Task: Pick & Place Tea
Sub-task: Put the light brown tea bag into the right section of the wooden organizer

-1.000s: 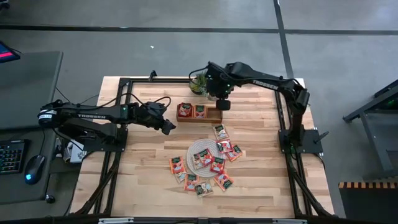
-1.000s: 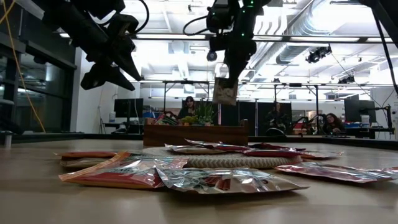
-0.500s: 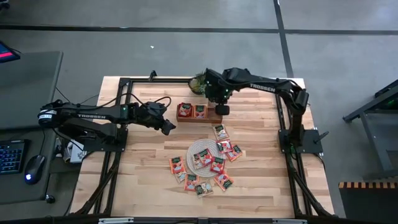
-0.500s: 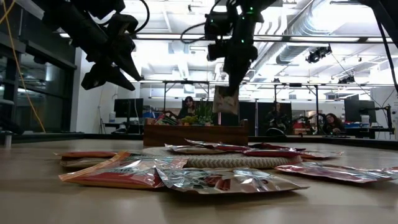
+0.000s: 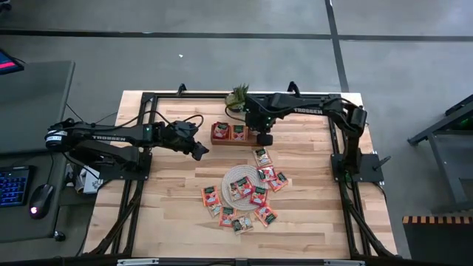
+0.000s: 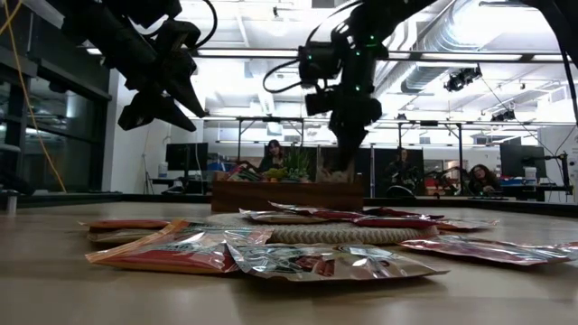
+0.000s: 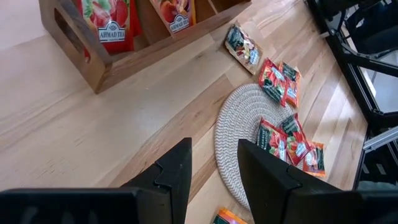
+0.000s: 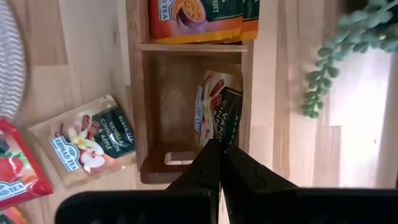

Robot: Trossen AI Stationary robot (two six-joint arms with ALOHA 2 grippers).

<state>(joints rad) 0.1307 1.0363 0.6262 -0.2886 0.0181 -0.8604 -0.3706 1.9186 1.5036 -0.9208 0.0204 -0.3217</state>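
Left gripper [image 5: 198,151] hangs over bare table [image 5: 162,207], fingers apart, nothing between them. Loose tea sachets [image 5: 244,196] lie around the woven mat [image 5: 238,182]. Right gripper [image 5: 263,137] pinches one sachet [image 8: 219,112] inside the wooden tray's [image 5: 222,140] end compartment; its lower edge is hidden.

Orange-red tea sachets [image 5: 259,196] with dark green and white marks; some beige sachets [image 8: 93,140] printed with pale flowers. Whitish woven mat [image 5: 230,177], brown wooden tray [image 5: 255,138], light wood-grain table [image 5: 170,192], black arms.
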